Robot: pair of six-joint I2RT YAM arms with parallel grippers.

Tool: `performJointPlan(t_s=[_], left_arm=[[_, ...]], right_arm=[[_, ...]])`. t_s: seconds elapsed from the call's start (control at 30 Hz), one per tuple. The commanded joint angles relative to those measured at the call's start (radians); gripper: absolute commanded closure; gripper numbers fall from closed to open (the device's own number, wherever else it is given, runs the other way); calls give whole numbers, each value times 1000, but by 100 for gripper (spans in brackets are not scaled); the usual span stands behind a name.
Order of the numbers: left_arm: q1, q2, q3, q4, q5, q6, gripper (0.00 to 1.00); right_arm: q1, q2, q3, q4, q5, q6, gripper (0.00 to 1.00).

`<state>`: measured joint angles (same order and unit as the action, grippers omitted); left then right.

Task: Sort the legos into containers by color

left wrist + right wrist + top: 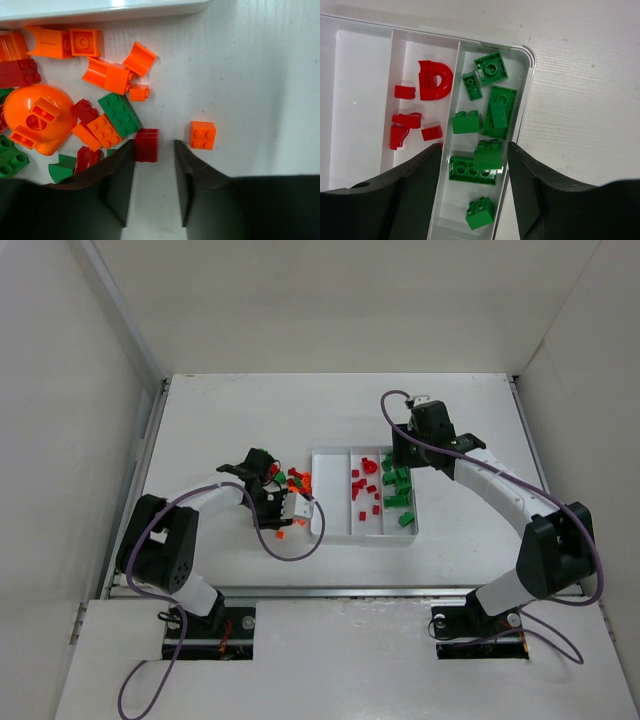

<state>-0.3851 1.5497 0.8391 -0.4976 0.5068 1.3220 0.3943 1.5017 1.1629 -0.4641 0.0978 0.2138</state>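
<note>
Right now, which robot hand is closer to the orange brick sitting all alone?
Left. The left gripper hovers right beside the lone orange brick; the right gripper is far off, above the green bricks in the tray.

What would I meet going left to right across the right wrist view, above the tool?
Left compartment, no bricks showing → red legos in the middle compartment → green legos in the right compartment → table.
</note>
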Motion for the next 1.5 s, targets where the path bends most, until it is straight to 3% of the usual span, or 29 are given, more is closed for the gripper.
performJointPlan(t_s=[0.0,0.23,0.4,0.53,0.73,0.93,1.07,1.17,1.2,1.23,1.3,1.47], left_arm=[[-5,13,14,-30,33,-7,71],[-5,3,14,-50,12,-7,100],[18,-56,74,-76,47,-49,100],[31,-109,167,25,140,-194,100],[-127,-77,273,203,246,-286,100],[-280,117,386,313,246,-331,100],[-346,225,480,340,227,-366,88],[-370,283,531,312,217,-366,65],[-370,283,531,312,205,-366,47],[-370,283,531,312,205,-366,41],[-370,283,531,281,178,-356,36],[-328,198,489,220,157,-330,36]], right_arm=[[8,-32,1,8,16,6,39],[8,-23,1,8,16,-4,39],[8,-23,1,18,16,-4,39],[8,-23,1,39,16,-4,39],[-15,-54,11,62,-20,-4,39],[-25,-86,-11,62,-20,-4,39],[-34,-104,-20,53,-20,5,39],[-34,-124,-32,53,-7,6,39],[-34,-124,-32,53,2,6,39],[-34,-133,-32,53,2,6,39],[-34,-133,-42,42,11,6,39],[-34,-133,-42,33,11,6,39]])
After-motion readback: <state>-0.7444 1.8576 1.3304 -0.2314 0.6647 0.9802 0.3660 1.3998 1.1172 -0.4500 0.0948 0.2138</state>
